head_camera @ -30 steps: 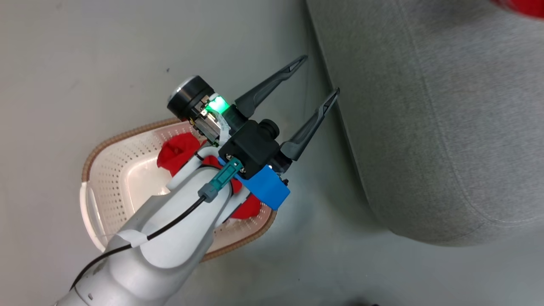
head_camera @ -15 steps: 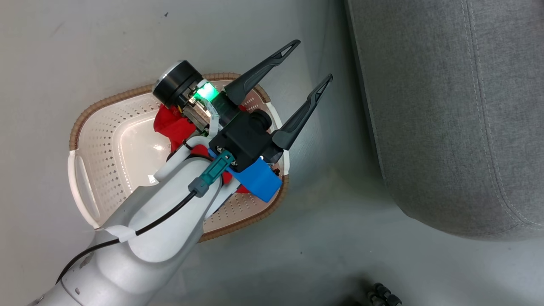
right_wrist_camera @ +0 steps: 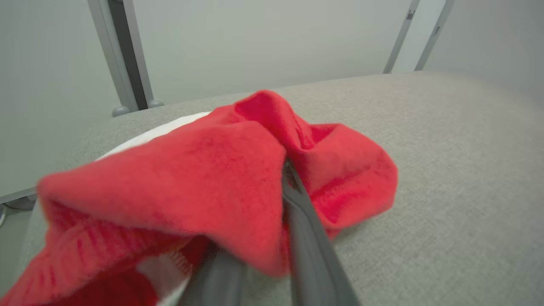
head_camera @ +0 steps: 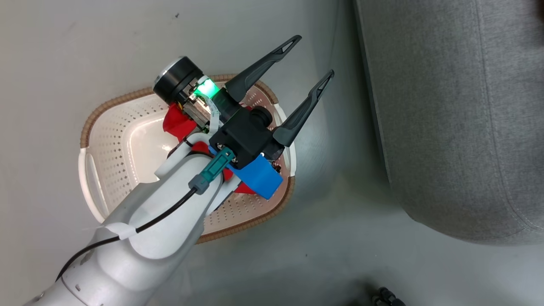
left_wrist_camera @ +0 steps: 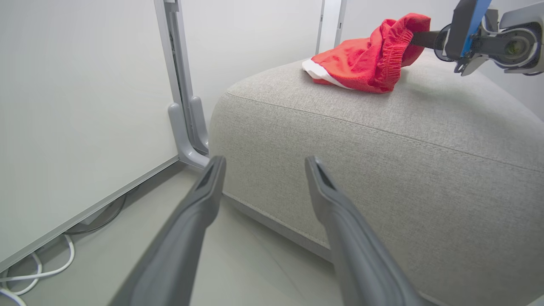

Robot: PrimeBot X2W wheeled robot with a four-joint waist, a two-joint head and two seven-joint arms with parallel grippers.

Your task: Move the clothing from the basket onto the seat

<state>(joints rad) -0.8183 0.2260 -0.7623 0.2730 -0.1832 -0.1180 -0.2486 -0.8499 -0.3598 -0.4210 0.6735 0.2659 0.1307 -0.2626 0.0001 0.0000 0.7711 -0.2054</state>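
Releasing soft bright-red fabric garment over grey upholstered seat cushion with right gripper — just starting to open, risking a snag on draped-over fingers at release. Mid-frame, left gripper splayed, empty.

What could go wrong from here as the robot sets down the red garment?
1. The garment drapes over the fingers of the right gripper on the seat; it may snag and drag off when they withdraw.
2. The left gripper, open, and its arm cover much of the clothing in the basket, so a grasp could miss.
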